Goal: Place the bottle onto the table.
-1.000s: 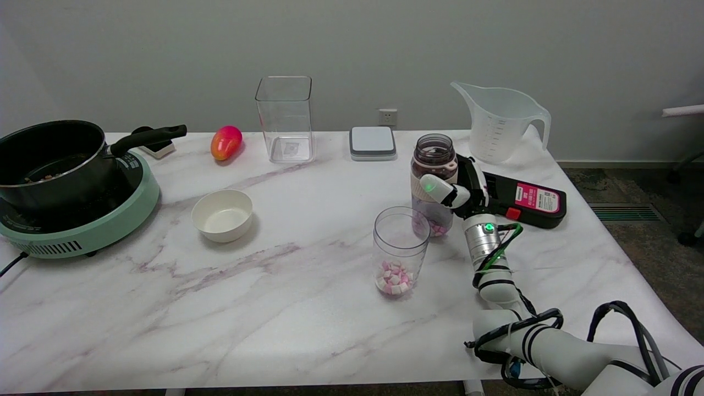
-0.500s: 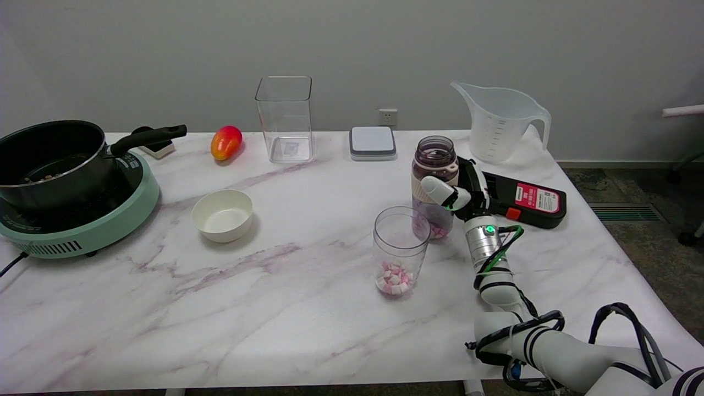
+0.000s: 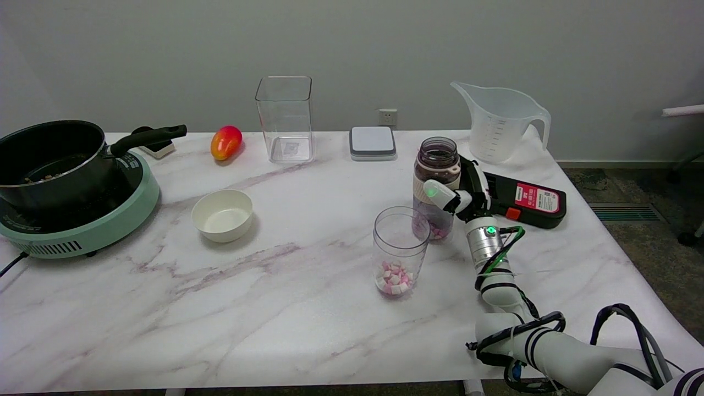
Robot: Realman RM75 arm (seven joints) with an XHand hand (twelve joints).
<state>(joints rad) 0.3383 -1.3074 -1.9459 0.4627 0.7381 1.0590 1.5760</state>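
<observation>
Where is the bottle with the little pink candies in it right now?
In the head view the bottle stands upright right of centre, held by the right hand, just behind the clear cup and left of the black device.

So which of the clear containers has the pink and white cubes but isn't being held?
The cup, standing free in front of the bottle. The bottle holds cubes too, but the right hand grips it.

White marble worktop (image 3: 286, 308) with purple veins carries a green cooker (image 3: 82, 231) at far left, then a white bowl (image 3: 222, 215), a mango (image 3: 226, 142) and a clear square container (image 3: 285, 119). A grey scale (image 3: 372, 143), measuring jug (image 3: 500, 122) and black device (image 3: 525, 199) line the right; a cup of marshmallows (image 3: 400, 251) stands mid-worktop, just in front of the bottle (image 3: 436, 187).
</observation>
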